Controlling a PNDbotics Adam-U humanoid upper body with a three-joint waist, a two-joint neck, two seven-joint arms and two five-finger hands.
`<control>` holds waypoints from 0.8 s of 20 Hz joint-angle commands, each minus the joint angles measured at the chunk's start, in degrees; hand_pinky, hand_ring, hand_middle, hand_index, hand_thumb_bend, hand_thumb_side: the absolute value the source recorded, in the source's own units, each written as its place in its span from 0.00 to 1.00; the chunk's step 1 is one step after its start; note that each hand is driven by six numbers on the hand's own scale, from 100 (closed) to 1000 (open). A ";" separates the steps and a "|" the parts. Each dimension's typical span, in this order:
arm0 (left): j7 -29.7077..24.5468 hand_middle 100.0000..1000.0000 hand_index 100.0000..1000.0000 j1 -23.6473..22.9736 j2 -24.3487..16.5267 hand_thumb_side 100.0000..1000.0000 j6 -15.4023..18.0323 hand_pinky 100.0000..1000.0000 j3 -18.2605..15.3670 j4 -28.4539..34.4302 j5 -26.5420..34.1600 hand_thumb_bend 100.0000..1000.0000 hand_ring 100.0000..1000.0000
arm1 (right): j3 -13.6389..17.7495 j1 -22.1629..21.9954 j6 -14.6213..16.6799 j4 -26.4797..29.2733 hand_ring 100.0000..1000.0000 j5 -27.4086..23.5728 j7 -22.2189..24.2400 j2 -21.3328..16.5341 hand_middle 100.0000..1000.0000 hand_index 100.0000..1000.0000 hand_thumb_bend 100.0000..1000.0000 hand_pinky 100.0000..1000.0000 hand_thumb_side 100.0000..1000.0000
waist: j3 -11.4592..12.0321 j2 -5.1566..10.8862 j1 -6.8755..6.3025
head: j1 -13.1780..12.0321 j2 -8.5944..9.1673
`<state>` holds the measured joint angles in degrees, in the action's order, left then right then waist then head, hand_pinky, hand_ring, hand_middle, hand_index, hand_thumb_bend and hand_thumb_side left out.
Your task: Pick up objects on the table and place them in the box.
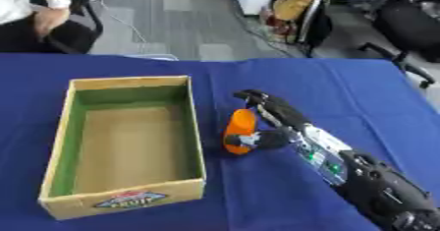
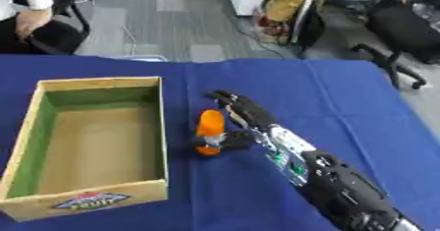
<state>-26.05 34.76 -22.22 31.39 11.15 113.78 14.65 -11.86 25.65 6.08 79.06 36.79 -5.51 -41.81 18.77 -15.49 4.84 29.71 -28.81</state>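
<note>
**One orange object, one box, one hand in view**

I count one box (image 1: 129, 136) on the table (image 1: 343, 87), an open cardboard tray with green inner walls and a bare brown floor, a label on its near wall. Nothing lies inside it.

I count one orange object (image 1: 240, 129), elongated and standing on the blue cloth just beside the box's right wall, apart from it. I cannot make out what it is beyond its colour and shape.

Only my right hand (image 2: 245, 117) shows, coming in from the lower right corner. Its fingers (image 1: 258, 100) stretch out past the far side of the object, and the thumb (image 2: 232, 139) crosses the object's lower part, where a pale patch shows. It looks as though thumb and fingers are closing around it, though the view is too soft for me to be sure of contact on both sides.
</note>
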 commanded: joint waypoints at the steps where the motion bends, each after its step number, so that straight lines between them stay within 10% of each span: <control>1: -0.11 0.70 0.70 1.11 0.04 0.83 -0.20 0.69 -0.05 0.81 0.45 0.03 0.63 | 0.60 0.77 0.18 0.35 0.68 0.47 0.25 -2.14 0.84 0.94 0.77 0.52 1.00 | 0.18 0.72 -0.04 | -0.05 0.77; 13: -0.22 0.70 0.70 1.69 0.37 0.83 -0.35 0.69 -0.17 0.81 0.15 0.03 0.64 | 1.07 0.43 0.24 -0.12 0.65 1.49 -0.68 -2.81 0.83 0.91 0.76 0.48 1.00 | 0.70 0.16 -0.10 | 0.16 0.92; 16: -0.22 0.70 0.70 1.67 0.34 0.83 -0.35 0.69 -0.15 0.81 0.09 0.03 0.64 | 1.16 0.31 0.33 -0.13 0.60 1.25 -1.40 -2.67 0.81 0.90 0.75 0.31 1.00 | 0.67 0.12 -0.09 | 0.29 1.03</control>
<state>-26.28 35.60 -21.74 31.14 11.15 113.78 14.88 -11.62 25.64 6.35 78.59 38.00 -6.45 -42.73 19.48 -16.20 5.01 29.72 -28.63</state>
